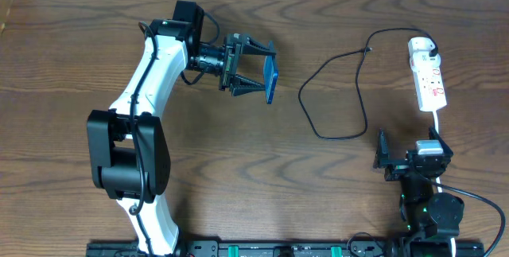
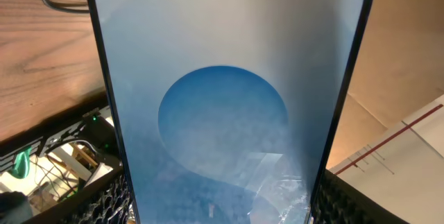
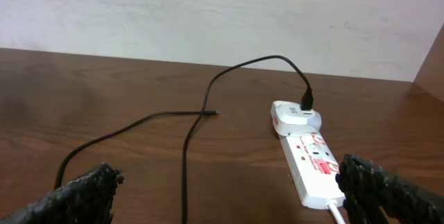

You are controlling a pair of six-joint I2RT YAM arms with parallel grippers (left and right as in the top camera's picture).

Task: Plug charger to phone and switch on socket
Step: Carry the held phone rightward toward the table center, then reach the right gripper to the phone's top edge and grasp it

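My left gripper [image 1: 266,78] is shut on the phone [image 1: 271,79], held on edge above the table at the back middle. In the left wrist view the phone's cyan-blue screen with a blue oval [image 2: 225,113] fills the frame between the fingers. The charger's black cable [image 1: 350,90] loops on the table to the right; its small plug tip [image 3: 214,114] lies free on the wood, and its white adapter [image 1: 421,48] sits in the far end of the socket [image 1: 432,84], a white power strip with red markings. My right gripper [image 1: 407,160] is open and empty, near the strip's front end [image 3: 316,168].
The strip's white cord [image 1: 438,126] runs toward my right arm's base. A black rail [image 1: 278,249] lines the table's front edge. A pale wall [image 3: 208,16] stands behind the table's far edge.
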